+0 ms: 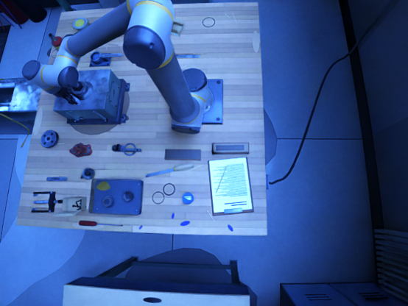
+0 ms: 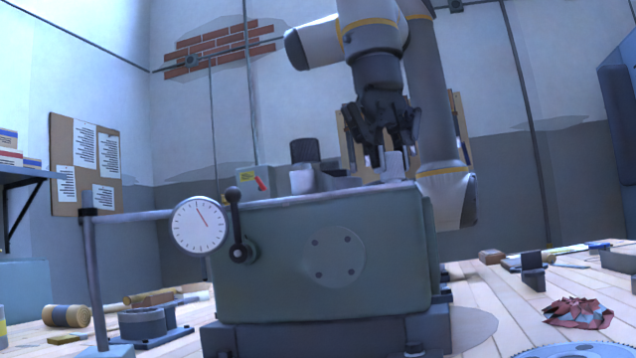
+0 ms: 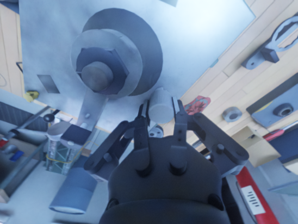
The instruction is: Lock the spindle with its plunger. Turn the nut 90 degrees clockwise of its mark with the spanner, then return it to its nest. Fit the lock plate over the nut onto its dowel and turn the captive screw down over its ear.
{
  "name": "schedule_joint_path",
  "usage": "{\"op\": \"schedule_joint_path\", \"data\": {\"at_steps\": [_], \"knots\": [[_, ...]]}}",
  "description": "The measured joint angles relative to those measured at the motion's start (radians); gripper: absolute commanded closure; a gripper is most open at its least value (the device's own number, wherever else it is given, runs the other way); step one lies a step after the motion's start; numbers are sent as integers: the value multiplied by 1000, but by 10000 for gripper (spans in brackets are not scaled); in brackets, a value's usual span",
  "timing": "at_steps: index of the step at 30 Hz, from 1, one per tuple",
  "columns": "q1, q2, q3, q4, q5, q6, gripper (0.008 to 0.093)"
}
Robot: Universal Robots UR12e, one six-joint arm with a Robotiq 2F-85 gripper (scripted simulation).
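The plunger point(image 3: 161, 106), a pale knurled cylinder, stands upright on top of the grey spindle housing point(image 1: 96, 96) and is held in my closed gripper point(image 3: 161, 108). From the second side camera the plunger point(image 2: 393, 166) sticks up at the housing's right top edge under my gripper point(image 2: 382, 159). The hex nut point(image 3: 101, 71) sits on its round flange just left of the plunger. The spanner point(image 1: 105, 56) lies in its nest behind the housing. The lock plate point(image 1: 126, 148) lies flat on the bench in front of the housing.
Behind the housing a red-capped knob point(image 1: 55, 39) and a yellow disc point(image 1: 80, 23) sit at the bench's far edge. The arm's base point(image 1: 202, 96) stands to the right. A red rag point(image 1: 80, 149), a gear point(image 1: 49, 138) and a parts tray point(image 1: 116, 196) lie in front.
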Motion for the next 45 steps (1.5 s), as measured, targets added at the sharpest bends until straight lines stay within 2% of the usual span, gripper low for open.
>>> {"op": "schedule_joint_path", "data": {"at_steps": [13, 23, 33, 45], "knots": [[0, 0, 0, 0, 0, 403, 934], [0, 0, 0, -1, 0, 621, 934], [0, 0, 0, -1, 0, 726, 934], [0, 0, 0, -1, 0, 744, 934]]}}
